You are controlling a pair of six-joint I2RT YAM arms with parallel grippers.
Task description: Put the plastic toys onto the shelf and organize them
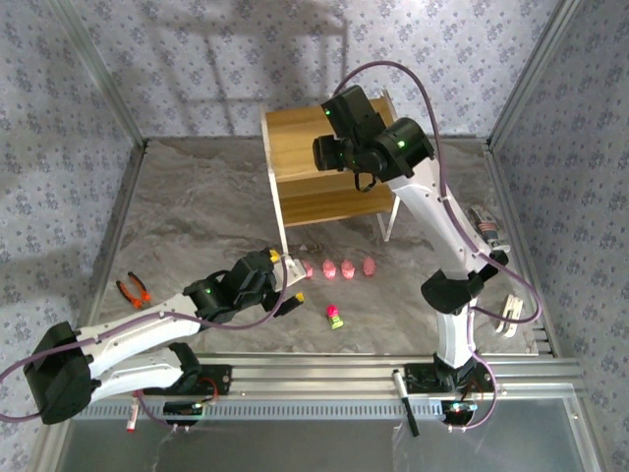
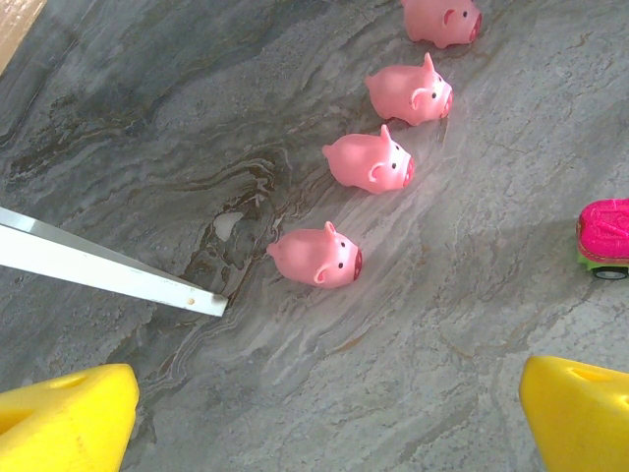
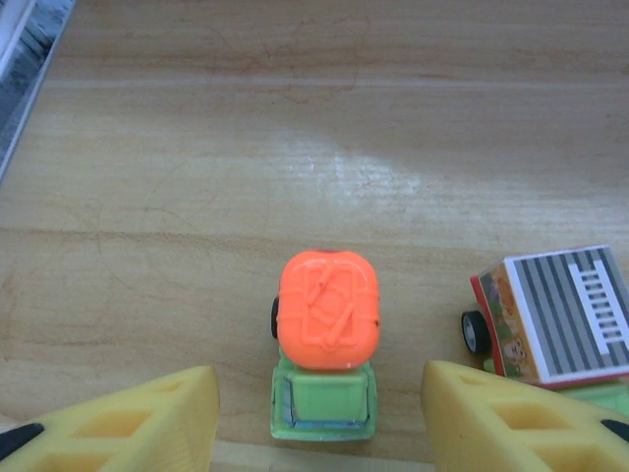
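- Looking over the grey marbled bench point(image 1: 197, 197), we see the two-tier wooden shelf point(image 1: 295, 138) standing toward its far side, with both arms reaching in from the near edge.
- We find the right arm point(image 1: 442, 226) stretched over the shelf, its right end effector point(image 3: 319, 418) pointing down at a wooden shelf board. We cannot tell which tier that is.
- Its yellow fingers point(image 3: 128, 423) stand moderately apart, one on each side of the orange-topped car point(image 3: 327, 313). Bare wood shows on both sides, so it grips nothing.
- That car, green-bodied, sits upright on the board. A car with a grey striped top point(image 3: 560, 310) sits just beside it, on the right of the wrist view and partly behind the right-hand finger.
- We see the left end effector point(image 2: 324, 413) low over the bench near the shelf's white frame leg point(image 2: 108, 270), its fingers spread wide and holding nothing.
- Four pink pigs point(image 2: 319, 256) stand on the bench in a row in front of the shelf, close to one another but not touching.
- A pink-topped car point(image 1: 335, 316) rests on the bench nearer the arm bases, apart from the pigs.
- Orange-handled pliers point(image 1: 134, 289) lie at the left of the bench, well apart from the toys.
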